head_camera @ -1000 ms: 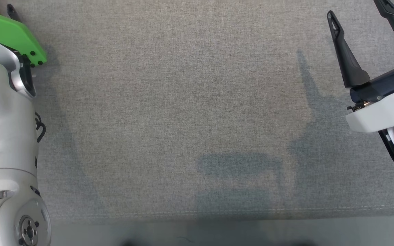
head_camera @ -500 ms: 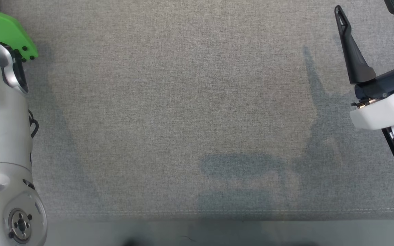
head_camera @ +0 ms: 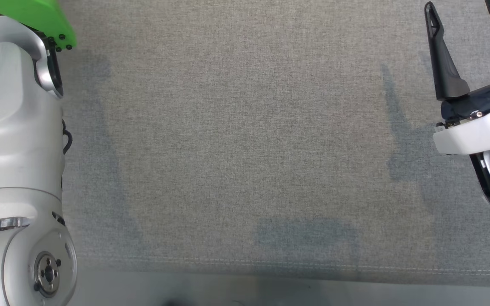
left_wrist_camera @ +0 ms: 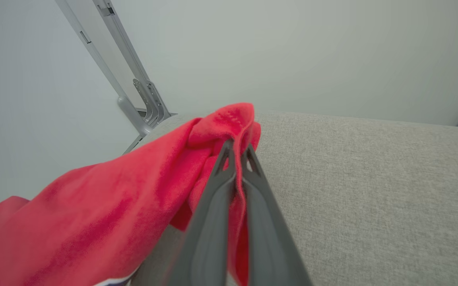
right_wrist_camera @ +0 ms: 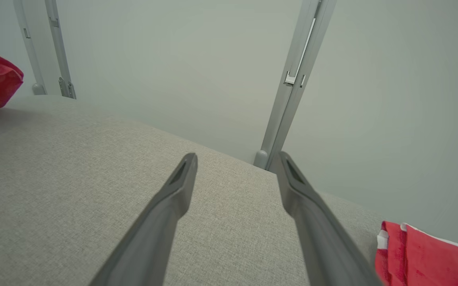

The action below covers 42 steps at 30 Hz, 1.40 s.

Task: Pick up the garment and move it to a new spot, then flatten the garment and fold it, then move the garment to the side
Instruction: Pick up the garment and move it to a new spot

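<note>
We pinch a red garment (left_wrist_camera: 94,206) at the left side of the grey table (head_camera: 245,148).
The cloth-covered table spreads wide and bare before us. The garment, bright red and soft-napped with a white and dark stripe at one edge, lies bunched near the table's left corner. Our left gripper (left_wrist_camera: 237,147) is pressed together on a raised fold of it. Our right gripper (right_wrist_camera: 237,157) hangs spread wide and empty above bare cloth.

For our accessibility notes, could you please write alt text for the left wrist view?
The left gripper is shut on a bunched fold of the red garment, which trails toward the view's lower left. Under it lies a grey cloth-covered surface, and behind it are a metal frame post and a pale wall.
</note>
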Available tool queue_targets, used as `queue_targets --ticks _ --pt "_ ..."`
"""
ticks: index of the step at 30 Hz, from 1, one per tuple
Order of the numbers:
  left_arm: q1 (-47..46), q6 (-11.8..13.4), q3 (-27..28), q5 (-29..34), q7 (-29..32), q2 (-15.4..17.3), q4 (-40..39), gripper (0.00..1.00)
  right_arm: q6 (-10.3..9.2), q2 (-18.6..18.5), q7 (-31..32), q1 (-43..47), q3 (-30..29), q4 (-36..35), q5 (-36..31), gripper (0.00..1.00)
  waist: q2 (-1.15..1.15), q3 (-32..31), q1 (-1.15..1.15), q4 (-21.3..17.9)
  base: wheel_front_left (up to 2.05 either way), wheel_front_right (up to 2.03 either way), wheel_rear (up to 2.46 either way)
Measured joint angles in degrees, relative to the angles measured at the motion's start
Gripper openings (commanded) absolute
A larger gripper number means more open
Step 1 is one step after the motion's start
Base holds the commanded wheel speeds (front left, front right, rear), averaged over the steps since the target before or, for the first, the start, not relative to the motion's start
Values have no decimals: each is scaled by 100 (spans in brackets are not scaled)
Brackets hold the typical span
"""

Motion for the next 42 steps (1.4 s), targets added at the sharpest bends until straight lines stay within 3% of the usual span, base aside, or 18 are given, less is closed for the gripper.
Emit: queue_targets --ticks 6,14,22,30,37,42 --pt "9 -135 -187 -92 -49 3 -119 0 -48 123 -254 64 12 331 146 100 0 -280 0 77 0 0 0" --pt "243 -747 -731 -824 -55 13 -535 0 -59 367 -622 294 53 803 310 100 0 -794 0 96 0 0 0" --pt "674 -1160 -1348 -1474 -55 30 -1254 0 -101 637 -933 513 169 1199 497 100 0 -1315 0 -10 0 0 0" --pt "1061 -1215 -2157 -2091 -55 76 -1773 0 -100 983 -1176 677 421 1571 652 100 0 -1884 -1 -325 0 0 0" --pt "1513 -1230 -3076 -2688 -54 105 -1918 0 -98 1123 -1260 773 556 1720 703 100 0 -2194 0 -847 0 0 0" --pt "1533 -1218 -3712 -3070 -55 109 -2554 0 -96 1185 -1310 824 611 1790 704 100 0 -2331 -1 -1268 0 0 0"
